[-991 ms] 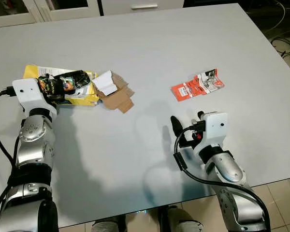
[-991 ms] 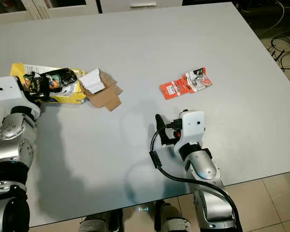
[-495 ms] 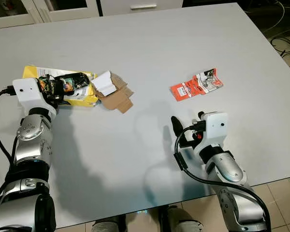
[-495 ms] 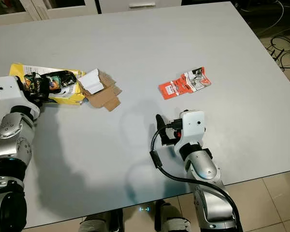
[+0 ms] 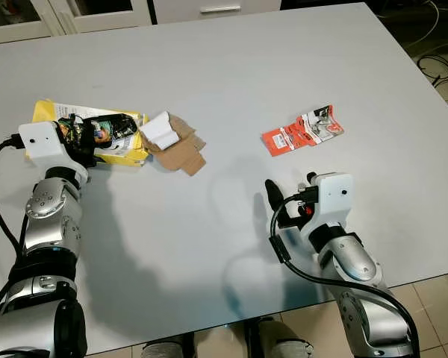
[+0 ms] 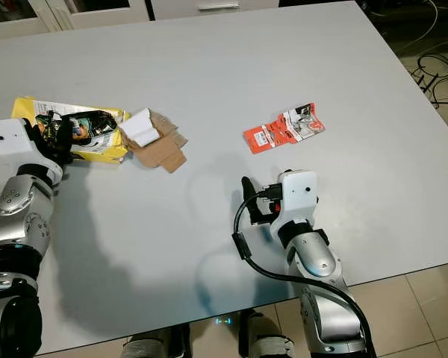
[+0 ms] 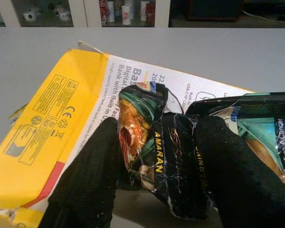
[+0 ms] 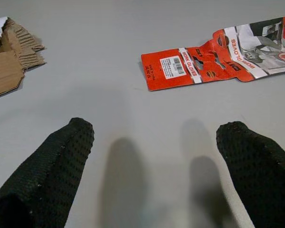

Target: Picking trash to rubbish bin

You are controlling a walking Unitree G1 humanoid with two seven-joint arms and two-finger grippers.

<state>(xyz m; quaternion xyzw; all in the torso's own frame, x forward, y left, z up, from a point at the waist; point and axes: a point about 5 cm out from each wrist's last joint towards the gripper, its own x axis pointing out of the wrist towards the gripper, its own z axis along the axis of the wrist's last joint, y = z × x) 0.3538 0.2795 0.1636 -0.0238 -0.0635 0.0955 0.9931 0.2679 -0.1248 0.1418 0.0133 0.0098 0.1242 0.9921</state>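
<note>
Grey tabletop [image 5: 231, 82] carries four pieces of trash that I can count: one black snack wrapper [image 7: 171, 161], one flattened yellow box [image 5: 89, 133], one torn piece of brown cardboard [image 5: 181, 153] with a white flap, and one orange glove packaging card [image 5: 303, 131]. Three of them sit together at the table's left side, the wrapper lying on top of the yellow box and the cardboard just beside the box's right end. The orange card lies well apart, on the right half of the table.

I have two grippers at work. My left gripper [image 7: 156, 171] is at the near end of the yellow box, forearm raised from the table's near edge and wrist bent toward the pile; my two black fingers [image 7: 92, 175] are closed on the crumpled end of the black snack wrapper, one on each side of it. My right gripper [image 8: 154, 166] is low over bare table near the front edge, pointing toward the orange card, which lies a short way beyond my fingertips. Those two fingers are spread wide with nothing between them, and their shadows fall on the grey surface ahead.
</note>
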